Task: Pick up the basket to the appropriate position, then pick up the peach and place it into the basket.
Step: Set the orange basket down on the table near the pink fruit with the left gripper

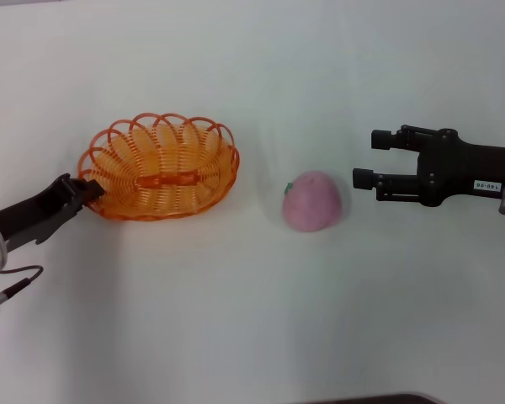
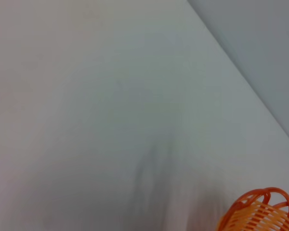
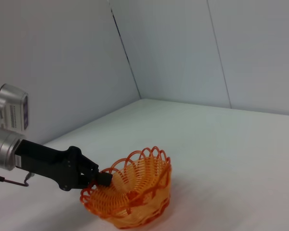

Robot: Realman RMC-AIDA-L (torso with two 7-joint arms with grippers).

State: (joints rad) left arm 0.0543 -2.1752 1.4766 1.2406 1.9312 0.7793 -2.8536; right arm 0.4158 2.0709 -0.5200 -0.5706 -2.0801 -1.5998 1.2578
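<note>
The orange basket (image 1: 164, 168) is at the left of the white table, its base on or close to the surface. My left gripper (image 1: 91, 190) is shut on the basket's left rim. The right wrist view shows that grip too, with the left gripper (image 3: 103, 177) on the basket (image 3: 135, 192). A bit of the basket's rim (image 2: 265, 214) shows in the left wrist view. The pink peach (image 1: 313, 202) sits on the table to the right of the basket, apart from it. My right gripper (image 1: 366, 158) is open and empty, just right of the peach, its fingers pointing at it.
The white table (image 1: 252, 320) spreads in front of and behind the objects. Grey walls (image 3: 183, 48) stand behind the table's far edge. A dark edge (image 1: 379, 399) shows at the bottom of the head view.
</note>
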